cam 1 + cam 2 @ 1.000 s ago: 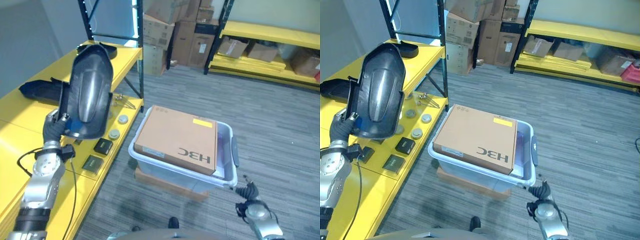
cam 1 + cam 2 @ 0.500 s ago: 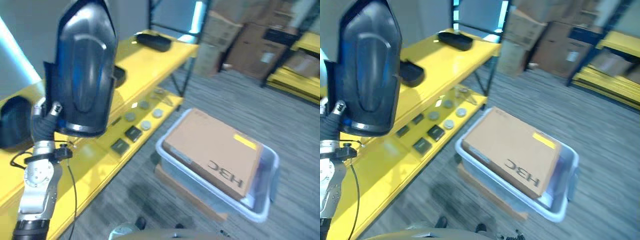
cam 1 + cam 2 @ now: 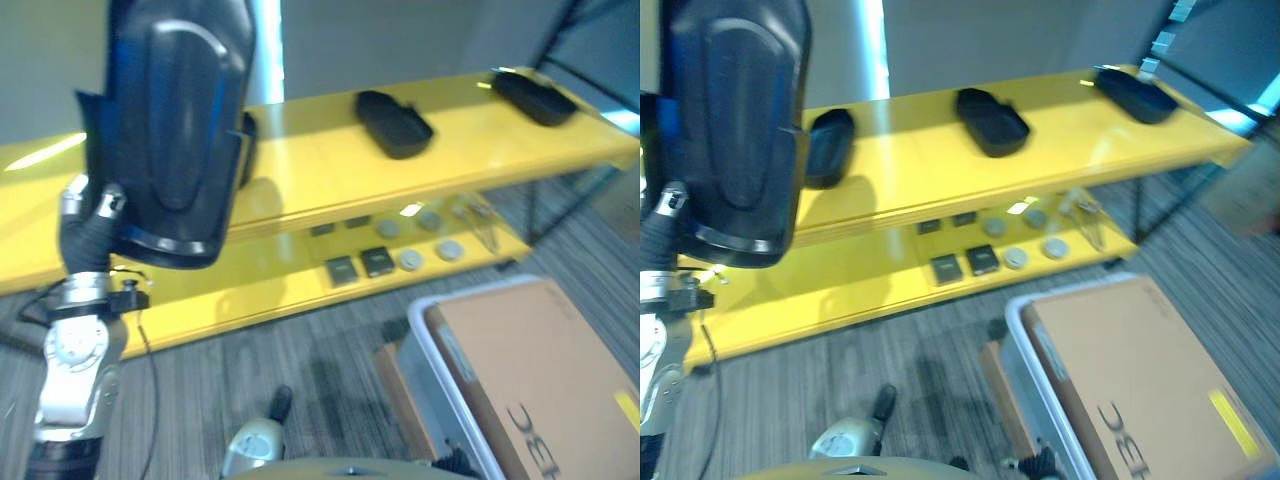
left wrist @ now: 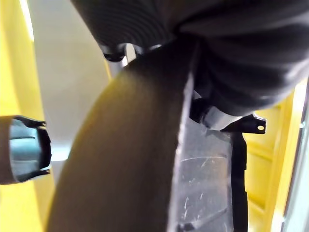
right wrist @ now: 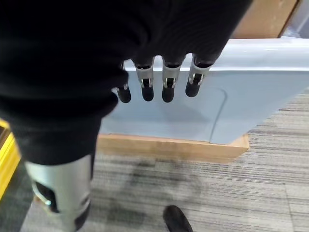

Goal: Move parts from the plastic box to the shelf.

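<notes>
Glossy black moulded plastic made up the part in hand: a large curved cover panel [image 3: 170, 130], like a fairing or shell, held upright at its lower edge by the left hand [image 3: 88, 225]. In the left wrist view the hand's dark cover pressed against the panel's rim [image 4: 181, 145], and the fingers looked clamped on that edge, though the tips themselves were hidden behind it. The panel stood in the air in front of the yellow shelf [image 3: 320, 175], above its near left stretch and not yet resting on it.

Judging by its thin wall and hollow back, the panel was probably light for its bulk and fairly stiff, but smooth enough to slip and long enough to swing about a single low grip. A hold on the ribbed rim near the mounting tabs seemed the safest place; the polished outer face would likely scratch.

On the shelf's upper level lay three smaller black moulded parts [image 3: 393, 123], spaced apart. On the lower level sat small square black pieces [image 3: 360, 264] and round grey discs [image 3: 430, 250]. In front of the shelf's right part, on the floor, stood the pale plastic box [image 3: 1040, 350] with a brown cardboard carton [image 3: 1140, 380] lying in it. The right hand [image 5: 159, 82] hung beside the box wall, fingers straight and apart, holding nothing.
</notes>
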`<state>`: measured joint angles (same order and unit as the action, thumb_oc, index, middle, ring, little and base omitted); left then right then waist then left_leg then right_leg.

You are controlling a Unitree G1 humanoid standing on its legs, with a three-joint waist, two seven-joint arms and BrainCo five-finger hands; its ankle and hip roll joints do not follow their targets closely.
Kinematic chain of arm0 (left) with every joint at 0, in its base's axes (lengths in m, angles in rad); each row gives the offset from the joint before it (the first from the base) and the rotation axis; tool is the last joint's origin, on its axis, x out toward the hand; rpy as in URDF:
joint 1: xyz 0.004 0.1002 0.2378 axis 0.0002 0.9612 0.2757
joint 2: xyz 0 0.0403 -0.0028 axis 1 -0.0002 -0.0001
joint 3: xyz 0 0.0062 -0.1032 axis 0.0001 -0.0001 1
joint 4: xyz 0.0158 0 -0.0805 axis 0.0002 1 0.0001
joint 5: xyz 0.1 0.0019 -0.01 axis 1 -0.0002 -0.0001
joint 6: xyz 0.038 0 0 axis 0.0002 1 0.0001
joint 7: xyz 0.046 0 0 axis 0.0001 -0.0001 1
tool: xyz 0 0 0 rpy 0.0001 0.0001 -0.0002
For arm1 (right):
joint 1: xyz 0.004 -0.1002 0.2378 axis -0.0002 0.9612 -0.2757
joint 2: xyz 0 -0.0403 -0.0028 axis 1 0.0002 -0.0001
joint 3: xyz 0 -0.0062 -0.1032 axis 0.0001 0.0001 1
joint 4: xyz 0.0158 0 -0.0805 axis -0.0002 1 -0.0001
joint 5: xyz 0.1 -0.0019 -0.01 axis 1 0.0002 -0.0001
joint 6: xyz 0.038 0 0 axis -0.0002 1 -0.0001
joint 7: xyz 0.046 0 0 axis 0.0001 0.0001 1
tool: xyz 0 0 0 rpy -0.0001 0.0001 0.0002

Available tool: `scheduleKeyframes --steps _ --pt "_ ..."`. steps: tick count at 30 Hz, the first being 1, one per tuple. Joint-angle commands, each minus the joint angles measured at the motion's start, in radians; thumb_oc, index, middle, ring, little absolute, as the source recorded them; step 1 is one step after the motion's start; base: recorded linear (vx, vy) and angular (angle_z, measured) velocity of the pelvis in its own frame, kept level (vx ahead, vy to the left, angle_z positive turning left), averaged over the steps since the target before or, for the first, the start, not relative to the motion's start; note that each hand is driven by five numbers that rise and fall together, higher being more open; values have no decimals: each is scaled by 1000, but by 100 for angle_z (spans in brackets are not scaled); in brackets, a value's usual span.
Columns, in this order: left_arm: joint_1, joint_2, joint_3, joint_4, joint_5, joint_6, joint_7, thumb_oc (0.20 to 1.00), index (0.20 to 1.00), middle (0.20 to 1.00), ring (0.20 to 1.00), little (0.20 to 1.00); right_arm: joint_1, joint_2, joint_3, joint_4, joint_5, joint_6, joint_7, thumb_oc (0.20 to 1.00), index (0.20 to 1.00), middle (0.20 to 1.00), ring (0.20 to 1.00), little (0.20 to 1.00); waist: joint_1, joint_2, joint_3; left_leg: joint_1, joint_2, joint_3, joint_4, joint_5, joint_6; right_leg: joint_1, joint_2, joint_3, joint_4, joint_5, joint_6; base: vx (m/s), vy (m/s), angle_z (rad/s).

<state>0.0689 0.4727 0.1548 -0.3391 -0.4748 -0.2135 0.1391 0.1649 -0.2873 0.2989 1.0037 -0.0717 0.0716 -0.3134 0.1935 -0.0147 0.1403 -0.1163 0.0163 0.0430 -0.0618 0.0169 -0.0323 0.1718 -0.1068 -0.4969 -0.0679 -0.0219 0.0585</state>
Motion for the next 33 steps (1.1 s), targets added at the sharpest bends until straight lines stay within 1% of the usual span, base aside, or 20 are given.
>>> scheduleKeyframes --steps 1,6,8,10,13,14,15,16,17,18,19,20,22,23,24,25,27,28,30,33 --pt "-10 11 50 3 -45 -68 -11 200 200 200 200 200 -7 7 -16 22 8 -20 -28 1000 1000 1000 1000 1000 -4 31 -22 31 -7 70 -20 67 -38 -64 35 102 84 -31 57 65 192 76" --pt "22 15 39 72 -57 -76 30 200 200 200 200 200 -43 10 -5 114 5 -8 14 1000 1000 1000 1000 1000 15 39 -26 46 -28 66 -20 51 -14 -57 10 96 117 -55 55 151 213 47" --pt "21 17 38 91 -67 -74 28 200 200 200 200 200 -53 15 -17 141 80 16 32 1000 1000 1000 1000 1000 21 40 -34 62 -40 59 -18 35 3 -57 -8 95 139 -66 58 179 208 26" --pt "3 30 39 106 -57 -69 32 200 200 200 200 200 -55 23 -51 183 140 29 64 1000 1000 1000 1000 1000 20 43 -42 84 -59 43 -11 14 28 -64 -38 109 198 -85 67 220 250 14" --pt "-18 45 39 115 -53 -60 37 200 200 200 200 200 -51 27 -79 214 154 33 98 1000 1000 1000 1000 1000 9 42 -41 100 -84 33 2 -6 59 -87 -80 138 294 -60 96 149 195 12" --pt "-35 55 30 120 -48 -51 44 200 200 200 200 200 -44 29 -87 225 168 24 107 1000 1000 1000 1000 1000 -2 45 -38 107 -100 27 6 -15 77 -108 -105 161 364 -32 106 172 307 21" --pt "-66 66 6 126 -36 -41 67 200 200 200 200 200 -34 31 -113 240 213 5 112 1000 1000 1000 1000 1000 -24 54 -29 122 -125 10 12 -31 108 -168 -142 212 517 15 115 159 334 22" --pt "-82 68 -9 128 -29 -36 81 200 200 200 200 200 -30 30 -129 247 226 -3 124 1000 1000 1000 1000 1000 -37 61 -22 132 -140 -5 13 -40 125 -221 -154 247 617 39 116 113 264 28" --pt "-85 68 -13 129 -28 -35 83 200 200 200 200 200 -29 29 -134 248 231 -5 126 1000 1000 1000 1000 1000 -39 62 -21 134 -145 -8 14 -42 129 -235 -156 257 641 42 117 72 173 28" --pt "-97 70 -25 131 -25 -29 96 200 200 200 200 200 -27 25 -154 253 255 -11 139 1000 1000 1000 1000 1000 -57 72 -13 151 -153 -25 8 -46 140 -287 -145 302 729 57 109 -5 128 51" --pt "-115 69 -42 132 -18 -17 120 200 200 200 200 200 -31 16 -175 267 256 -28 161 1000 1000 1000 1000 1000 -80 89 -3 156 -148 -28 0 -37 149 -364 -107 338 792 93 82 25 63 46" --pt "-127 68 -63 136 -12 -18 139 200 200 200 200 200 -36 9 -179 272 244 -40 177 1000 1000 1000 1000 1000 -103 89 9 170 -151 -49 -8 -40 144 -397 -46 356 736 98 79 30 -52 59" --pt "-142 63 -84 135 -1 -10 157 200 200 200 200 200 -50 3 -171 279 224 -54 189 1000 1000 1000 1000 1000 -126 77 20 187 -153 -73 -14 -43 130 -395 20 358 586 89 77 117 -145 47" --pt "-147 62 -89 132 3 -6 162 200 200 200 200 200 -54 3 -167 282 227 -56 189 1000 1000 1000 1000 1000 -130 69 20 185 -157 -80 -13 -43 126 -394 37 361 523 92 80 180 -213 55" --pt "-153 53 -97 117 14 11 171 200 200 200 200 200 -65 3 -159 290 209 -59 190 1000 1000 1000 1000 1000 -147 48 24 197 -169 -107 -6 -55 119 -383 83 379 323 117 88 199 -201 53" --pt "-149 44 -102 111 15 13 164 200 200 200 200 200 -65 12 -151 296 218 -57 183 1000 1000 1000 1000 1000 -160 40 27 207 -178 -128 9 -73 122 -396 108 413 265 153 96 199 -170 52" --pt "-138 31 -97 96 16 23 157 200 200 200 200 200 -61 20 -141 297 222 -50 174 1000 1000 1000 1000 1000 -162 39 28 219 -176 -142 11 -79 123 -388 112 419 247 154 91 187 -103 55" --pt "-133 20 -100 85 18 38 156 200 200 200 200 200 -57 24 -138 305 202 -49 171 1000 1000 1000 1000 1000 -155 35 17 226 -175 -147 -1 -71 112 -342 116 406 180 141 79 271 -174 78" --pt "-134 14 -112 92 15 39 145 200 200 200 200 200 -62 24 -130 322 209 -53 164 1000 1000 1000 1000 1000 -151 32 4 222 -171 -145 2 -66 103 -308 123 413 140 131 72 184 -131 49" --pt "-134 -7 -139 80 26 64 155 200 200 200 200 200 -80 14 -130 328 226 -32 148 1000 1000 1000 1000 1000 -136 19 -27 204 -155 -101 26 -70 88 -221 124 409 54 115 55 189 -116 19"
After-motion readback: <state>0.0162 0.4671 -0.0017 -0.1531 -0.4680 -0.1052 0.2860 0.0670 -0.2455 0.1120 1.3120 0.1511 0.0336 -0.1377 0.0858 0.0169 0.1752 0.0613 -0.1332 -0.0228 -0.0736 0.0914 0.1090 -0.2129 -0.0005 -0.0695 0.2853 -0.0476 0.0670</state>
